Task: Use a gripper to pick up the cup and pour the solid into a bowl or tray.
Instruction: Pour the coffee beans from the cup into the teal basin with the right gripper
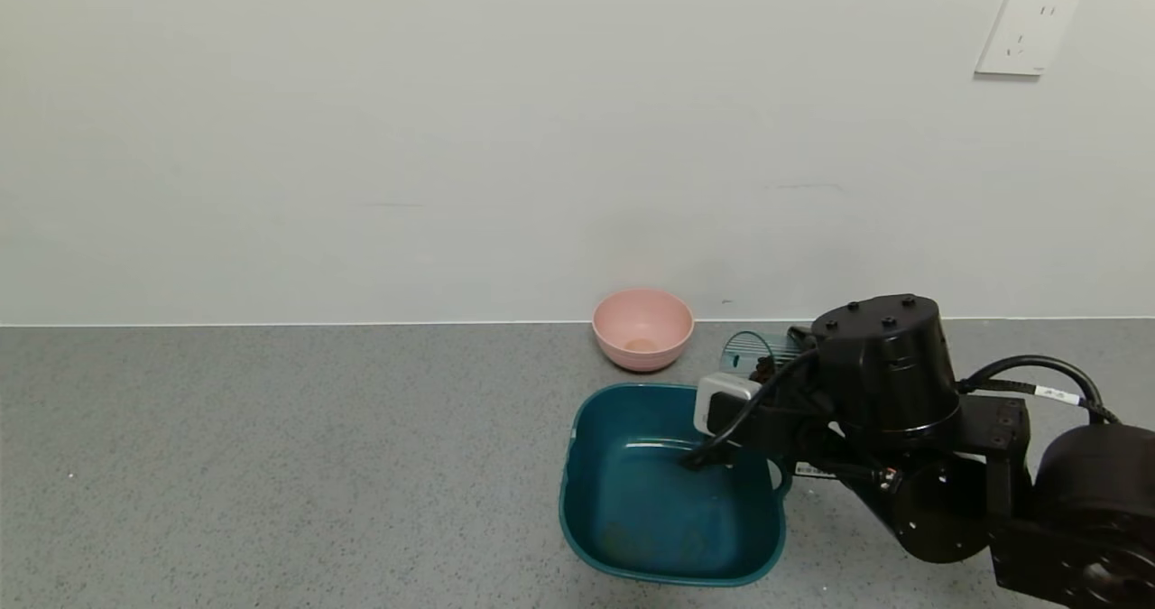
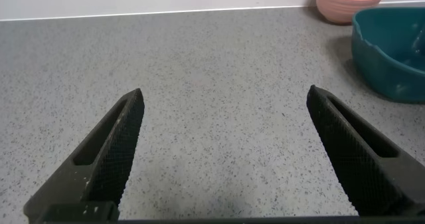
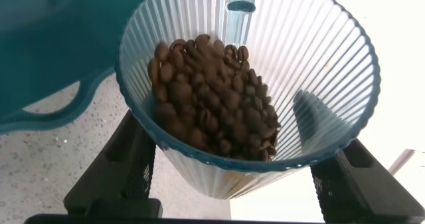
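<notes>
Tilting cup (image 1: 747, 351), right end effector (image 1: 778, 367) gripping

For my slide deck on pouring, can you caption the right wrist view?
Right hand holds the ribbed cup, tilted with beans inside, beside the teal basin.

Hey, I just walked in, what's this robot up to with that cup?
The right gripper holds the ribbed cup tipped over toward the teal basin, at the basin's far right rim. The brown beans have slid toward the cup's lip but remain inside it. The pink bowl sits behind the basin by the wall. The left gripper is open over bare counter, idle.
</notes>
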`<state>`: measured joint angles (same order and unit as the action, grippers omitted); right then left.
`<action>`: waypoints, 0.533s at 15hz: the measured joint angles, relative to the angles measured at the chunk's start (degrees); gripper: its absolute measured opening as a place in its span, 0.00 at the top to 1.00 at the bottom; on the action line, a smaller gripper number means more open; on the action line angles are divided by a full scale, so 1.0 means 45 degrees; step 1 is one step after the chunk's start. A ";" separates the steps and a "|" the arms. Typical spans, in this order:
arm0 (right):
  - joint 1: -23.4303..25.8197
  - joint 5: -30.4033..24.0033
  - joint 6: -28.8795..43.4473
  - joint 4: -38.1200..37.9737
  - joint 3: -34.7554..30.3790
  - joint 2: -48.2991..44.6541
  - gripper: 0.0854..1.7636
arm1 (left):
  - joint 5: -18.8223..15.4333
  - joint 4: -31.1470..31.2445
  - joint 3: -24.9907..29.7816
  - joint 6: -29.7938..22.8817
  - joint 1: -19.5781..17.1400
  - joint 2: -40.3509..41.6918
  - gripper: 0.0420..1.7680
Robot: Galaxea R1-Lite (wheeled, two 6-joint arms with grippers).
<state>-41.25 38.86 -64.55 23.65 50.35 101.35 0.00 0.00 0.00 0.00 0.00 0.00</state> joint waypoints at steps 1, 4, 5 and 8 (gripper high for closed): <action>-0.0076 0.0165 -0.0257 0.0024 0.0008 0.0049 0.25 | 0.0000 0.0000 0.0000 0.0000 0.0000 0.0000 0.00; -0.0276 0.0301 -0.0875 0.0035 0.0111 0.0214 0.25 | 0.0000 0.0000 0.0000 0.0000 0.0000 0.0000 0.00; -0.0282 0.0336 -0.1092 0.0011 0.0125 0.0249 0.25 | 0.0000 0.0000 0.0000 0.0000 0.0000 0.0000 0.00; -0.0301 0.0783 -0.1769 0.0060 0.0125 0.0347 0.25 | 0.0000 0.0000 0.0000 0.0000 0.0000 0.0000 0.00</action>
<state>-42.61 42.39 -72.51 23.92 50.91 102.91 0.00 0.00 0.00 0.00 0.00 0.00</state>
